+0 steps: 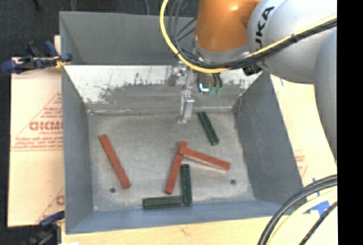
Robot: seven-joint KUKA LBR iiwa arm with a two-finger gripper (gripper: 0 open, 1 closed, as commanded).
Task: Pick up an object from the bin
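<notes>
My gripper [185,113] hangs under the orange wrist cover at the back of the bin, near the far wall. Just to its right a short dark green bar [207,127] lies slanted on the floor, apart from the gripper. Closer to the front, a red bar [205,159] lies across the top end of another red bar [174,172]. Nothing shows in the gripper.
A long red bar [114,161] lies slanted at the left of the floor. Two dark green bars meet at the front: one upright [186,184], one flat along the front wall [163,202]. The arm and its yellow cable cover the bin's back right corner.
</notes>
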